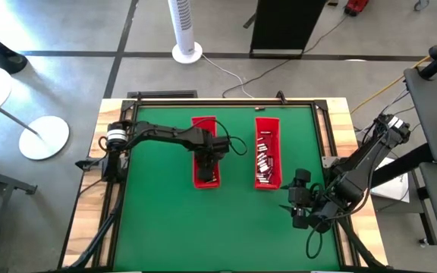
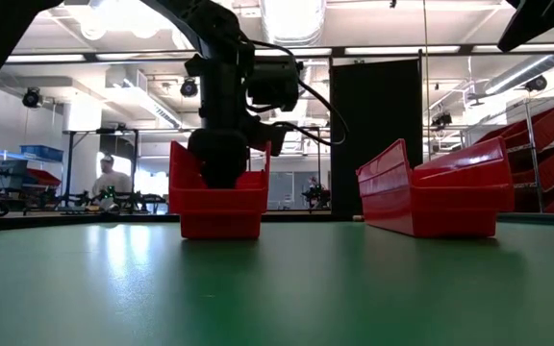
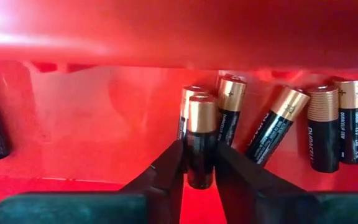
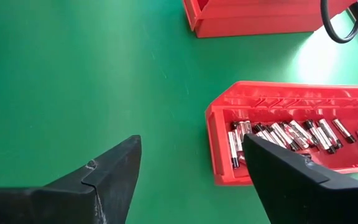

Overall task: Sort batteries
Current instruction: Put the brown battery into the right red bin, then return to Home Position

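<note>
Battery (image 3: 201,146) clamped upright between left gripper (image 3: 199,169) jaws inside tray (image 1: 205,152); right gripper (image 4: 191,168) jaws apart.

Table mat (image 1: 173,220) – flat green, w/ pale wood border (image 1: 89,220) around it. Both trays – left tray (image 1: 203,125) and right tray (image 1: 267,125) – solid bright red, inside & out. Batteries (image 3: 278,124) in left tray: black bodies w/ copper-gold tops, small white print on the sides. Battery (image 3: 201,146) between left gripper (image 3: 199,171) fingers – same black + copper. Batteries in right tray (image 4: 291,134) look silvery-white w/ dark ends. Both arms & the right gripper (image 4: 191,168) – matte black
</note>
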Controlling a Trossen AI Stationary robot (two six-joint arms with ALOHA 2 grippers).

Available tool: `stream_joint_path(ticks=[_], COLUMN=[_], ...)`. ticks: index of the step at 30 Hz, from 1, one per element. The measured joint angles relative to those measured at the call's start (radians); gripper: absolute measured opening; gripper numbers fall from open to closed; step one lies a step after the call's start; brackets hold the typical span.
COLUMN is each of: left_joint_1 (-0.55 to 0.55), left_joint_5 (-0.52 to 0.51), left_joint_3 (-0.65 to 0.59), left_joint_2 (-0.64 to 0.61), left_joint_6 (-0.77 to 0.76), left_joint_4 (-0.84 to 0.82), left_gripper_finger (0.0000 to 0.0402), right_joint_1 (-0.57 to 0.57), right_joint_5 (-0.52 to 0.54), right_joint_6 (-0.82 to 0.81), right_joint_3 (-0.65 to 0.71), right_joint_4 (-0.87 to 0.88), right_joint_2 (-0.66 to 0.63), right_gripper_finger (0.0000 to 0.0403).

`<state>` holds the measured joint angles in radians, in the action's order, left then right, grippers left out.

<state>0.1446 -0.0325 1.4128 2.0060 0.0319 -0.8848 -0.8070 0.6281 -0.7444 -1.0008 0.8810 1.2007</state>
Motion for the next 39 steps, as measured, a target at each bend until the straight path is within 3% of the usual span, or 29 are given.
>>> stream_joint_path(ticks=[17, 23, 33, 39], left_joint_1=[-0.005, -0.011, -0.058, -0.057], left_joint_5=[-0.003, -0.004, -0.009, -0.069], left_joint_3=[-0.002, -0.002, -0.023, -0.205], left_joint_2=[-0.023, -0.088, -0.340, -0.620], left_joint_6=[0.008, 0.011, -0.009, -0.102], left_joint_4=[0.005, -0.001, 0.029, 0.171], left_gripper_finger=[0.0120, 0.0138, 0.0158, 0.0159], right_joint_1=[0.000, 0.000, 0.007, 0.068], right_joint_5=[0.005, 0.084, 0.149, 0.206], right_joint_6=[0.001, 0.009, 0.010, -0.020], right_joint_3=[0.000, 0.002, 0.015, 0.033], right_joint_4=[0.000, -0.002, -0.004, -0.005], right_joint_2=[0.000, 0.000, 0.000, 0.000], right_gripper_finger=[0.0272, 0.0271, 0.0287, 0.0280])
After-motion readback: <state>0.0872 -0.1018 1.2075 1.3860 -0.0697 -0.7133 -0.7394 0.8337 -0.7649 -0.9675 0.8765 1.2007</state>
